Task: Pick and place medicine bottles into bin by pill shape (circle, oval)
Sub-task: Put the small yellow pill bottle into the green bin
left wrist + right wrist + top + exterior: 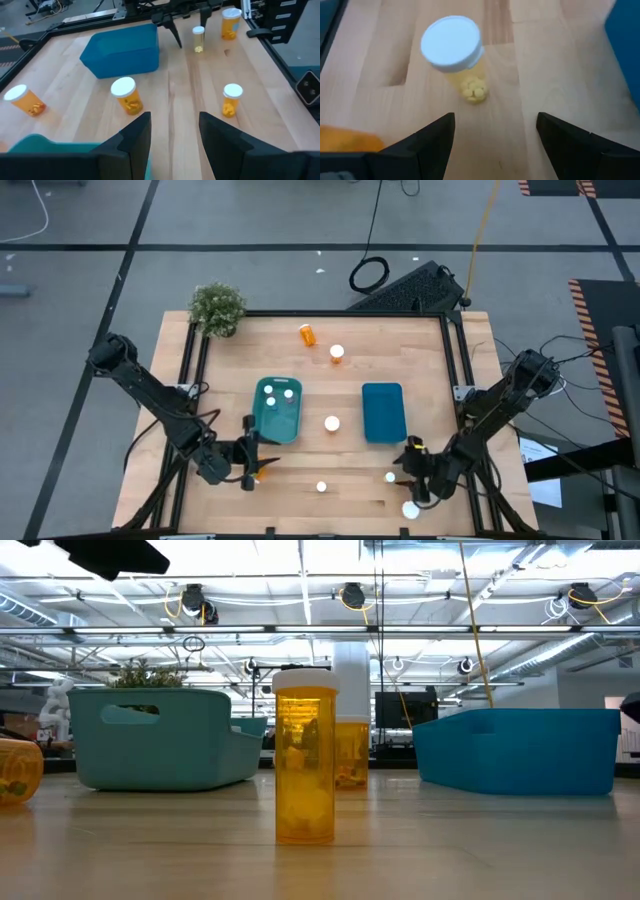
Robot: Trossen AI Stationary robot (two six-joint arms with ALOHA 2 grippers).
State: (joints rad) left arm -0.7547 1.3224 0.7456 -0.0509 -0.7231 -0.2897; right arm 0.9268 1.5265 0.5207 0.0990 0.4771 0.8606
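Both claws low, fingers apart.

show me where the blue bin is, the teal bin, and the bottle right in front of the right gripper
blue bin (383, 412), high view, on its bare floor.
teal bin (279, 423), high view, on its bare floor below the caps.
clear bottle of round yellow pills (452, 41), right wrist view, on its white cap.
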